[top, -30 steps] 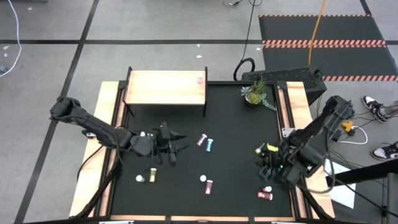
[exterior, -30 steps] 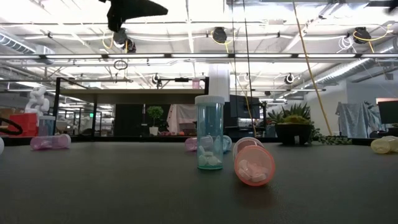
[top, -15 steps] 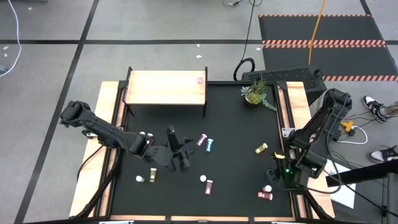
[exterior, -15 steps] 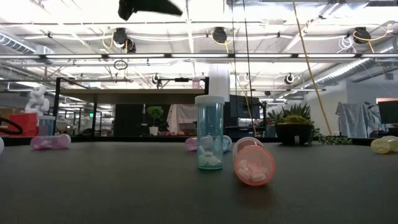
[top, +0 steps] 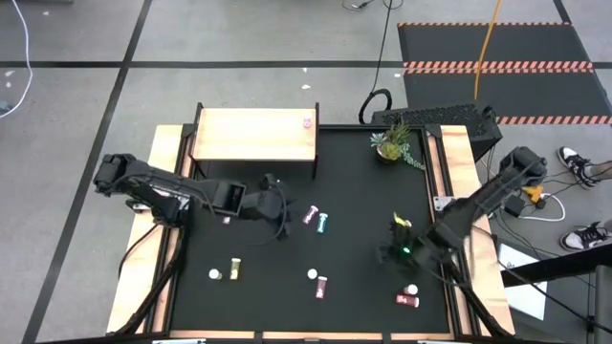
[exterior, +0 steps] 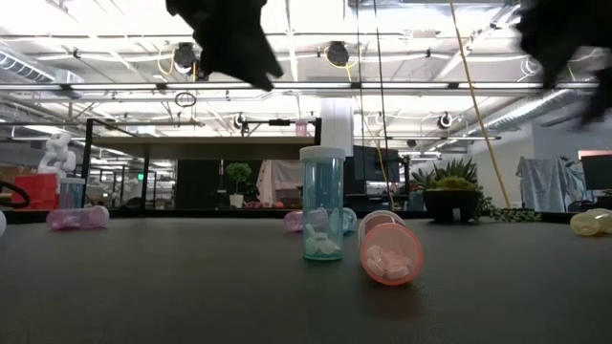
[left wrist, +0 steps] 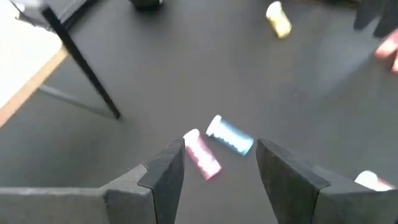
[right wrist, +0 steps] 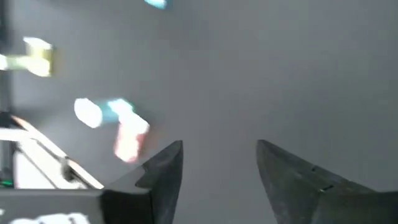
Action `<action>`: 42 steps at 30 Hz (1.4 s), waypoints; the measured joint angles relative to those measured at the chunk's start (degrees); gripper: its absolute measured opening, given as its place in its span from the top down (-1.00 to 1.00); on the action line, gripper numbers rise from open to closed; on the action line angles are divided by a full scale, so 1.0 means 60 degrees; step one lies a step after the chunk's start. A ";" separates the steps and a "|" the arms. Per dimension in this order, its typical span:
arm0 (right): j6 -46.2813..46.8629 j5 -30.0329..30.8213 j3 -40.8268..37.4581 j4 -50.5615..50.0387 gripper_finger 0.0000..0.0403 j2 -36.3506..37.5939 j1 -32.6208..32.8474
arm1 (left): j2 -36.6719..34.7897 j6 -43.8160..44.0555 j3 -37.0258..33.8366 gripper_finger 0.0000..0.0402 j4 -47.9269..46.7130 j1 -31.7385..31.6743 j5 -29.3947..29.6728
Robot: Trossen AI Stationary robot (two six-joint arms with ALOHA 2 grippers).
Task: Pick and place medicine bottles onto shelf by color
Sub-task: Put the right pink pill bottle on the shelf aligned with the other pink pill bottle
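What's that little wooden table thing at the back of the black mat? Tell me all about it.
The shelf is a pale wooden rectangular board on thin black legs, standing level at the mat's far edge, toward the left. A single tiny pink bottle sits near its right end. The rest of its top is bare, and neither arm touches it.

You have a small potted plant point(top: 391, 143) at the far right corner of the black table point(top: 363, 201), with a dark chair point(top: 449, 117) just behind it on the floor side. Hazard-striped mats point(top: 497, 43) lie farther back. A person's sneakers point(top: 579, 164) show at the right edge.
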State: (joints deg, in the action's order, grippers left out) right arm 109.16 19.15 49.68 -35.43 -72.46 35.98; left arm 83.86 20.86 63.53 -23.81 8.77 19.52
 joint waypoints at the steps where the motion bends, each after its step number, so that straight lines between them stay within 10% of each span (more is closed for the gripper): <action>1: -0.0574 -0.0067 0.0113 0.0365 0.04 -0.0128 -0.0480 | -0.0100 -0.0132 0.0000 0.00 -0.0254 -0.0107 -0.0042; 8: -0.3787 -0.1117 0.1818 0.0306 0.05 -0.1587 -0.2583 | -0.1293 -0.1089 0.0001 0.00 -0.1351 -0.0752 -0.0032; 24: -0.8944 -0.1460 0.6138 -0.0402 0.05 -0.4948 -0.2840 | -0.3652 -0.2280 -0.0936 0.00 -0.1826 -0.1031 -0.0035; 42: -0.7331 -0.1962 0.6264 0.0442 0.05 -0.5621 -0.5454 | -0.5130 -0.0844 -0.1705 0.00 -0.2495 -0.0976 0.0005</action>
State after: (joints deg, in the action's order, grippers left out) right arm 65.17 7.38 87.27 -32.78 -106.19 3.25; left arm 53.08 15.80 53.30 -38.78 2.92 19.55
